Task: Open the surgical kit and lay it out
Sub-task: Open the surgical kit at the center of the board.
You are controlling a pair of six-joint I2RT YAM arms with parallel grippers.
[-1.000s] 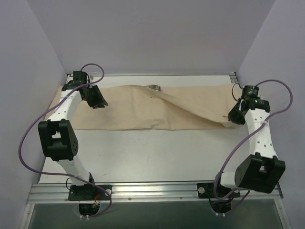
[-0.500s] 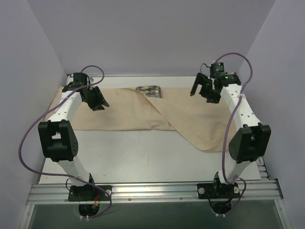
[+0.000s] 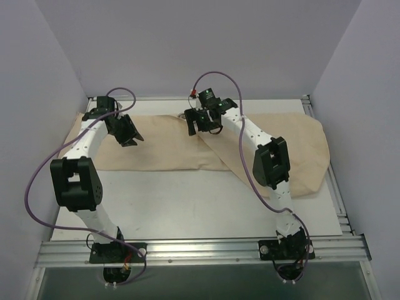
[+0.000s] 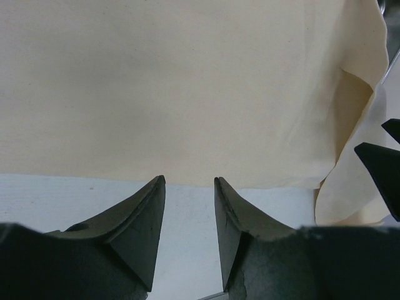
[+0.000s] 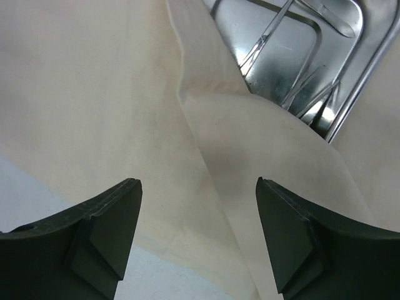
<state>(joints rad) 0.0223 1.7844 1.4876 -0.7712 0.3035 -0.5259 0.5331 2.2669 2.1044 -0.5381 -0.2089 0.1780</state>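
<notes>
The beige cloth wrap (image 3: 162,147) lies spread across the back of the table from left to right, with a raised fold running diagonally through its middle. My right gripper (image 3: 200,127) hovers open over that fold at centre back. In the right wrist view the gripper (image 5: 199,184) has wide jaws with nothing between them, above the cloth (image 5: 81,94). The steel tray (image 5: 351,78) shows half uncovered beyond the fold, with thin metal instruments (image 5: 269,37) inside. My left gripper (image 3: 131,136) is open over the cloth's near left edge (image 4: 187,81), and its jaws (image 4: 189,181) are empty.
Bare white table (image 3: 187,200) lies in front of the cloth. An aluminium rail (image 3: 200,250) runs along the near edge. Lilac walls close in on the left, back and right. The right part of the cloth (image 3: 306,156) reaches the table's right edge.
My right gripper let go of the cloth's right end and opened. The right arm swung from the right edge to the centre back. The released cloth now lies spread out. The left arm barely moved.
</notes>
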